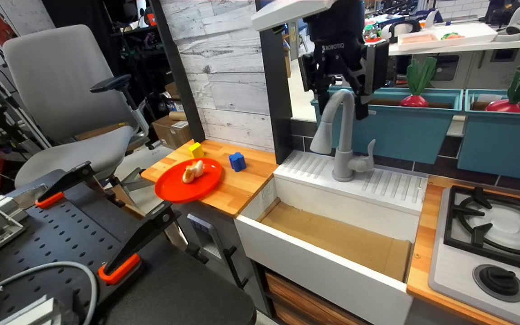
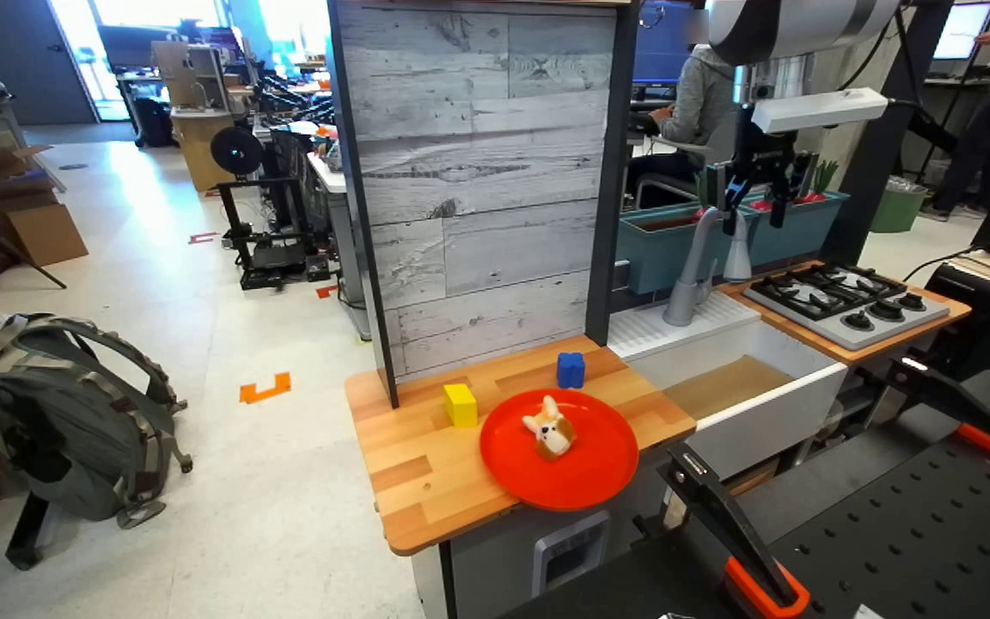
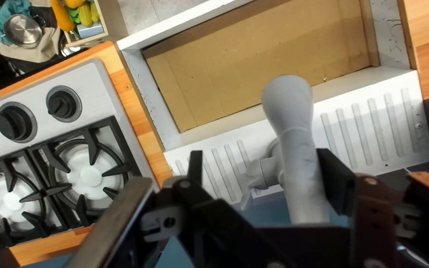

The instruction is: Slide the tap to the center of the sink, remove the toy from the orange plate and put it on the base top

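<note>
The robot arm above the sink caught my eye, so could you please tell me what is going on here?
The robot arm hangs above the tap, with its gripper open around the arched neck. It is still opening; whether it touches the tap, I cannot tell. The tap stands on the ribbed rim of the sink. The toy dog is on the orange plate on the wooden counter, near a yellow block and a blue block.

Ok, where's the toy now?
In an exterior view, the toy sits on the plate, left of the sink, with the yellow block behind and the blue block to its right.
</note>
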You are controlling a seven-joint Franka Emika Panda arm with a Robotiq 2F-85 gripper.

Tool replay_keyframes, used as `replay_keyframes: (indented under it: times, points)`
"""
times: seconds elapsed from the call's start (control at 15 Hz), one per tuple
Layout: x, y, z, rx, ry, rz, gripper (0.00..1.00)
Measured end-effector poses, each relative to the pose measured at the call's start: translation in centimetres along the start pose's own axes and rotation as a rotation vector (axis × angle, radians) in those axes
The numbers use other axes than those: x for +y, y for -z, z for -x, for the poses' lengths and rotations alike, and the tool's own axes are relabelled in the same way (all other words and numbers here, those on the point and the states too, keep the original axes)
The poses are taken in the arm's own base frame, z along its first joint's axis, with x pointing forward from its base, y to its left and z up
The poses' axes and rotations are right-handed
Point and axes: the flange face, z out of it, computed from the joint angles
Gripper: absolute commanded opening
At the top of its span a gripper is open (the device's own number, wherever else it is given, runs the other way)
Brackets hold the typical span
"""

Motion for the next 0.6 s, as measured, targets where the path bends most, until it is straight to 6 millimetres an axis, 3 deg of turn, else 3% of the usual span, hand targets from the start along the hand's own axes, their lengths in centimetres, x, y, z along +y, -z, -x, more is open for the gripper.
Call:
replay_keyframes:
  times: [0.6]
  points:
    - [1.1,-1.0,1.5,0.083,-0.053,-0.059,1.0]
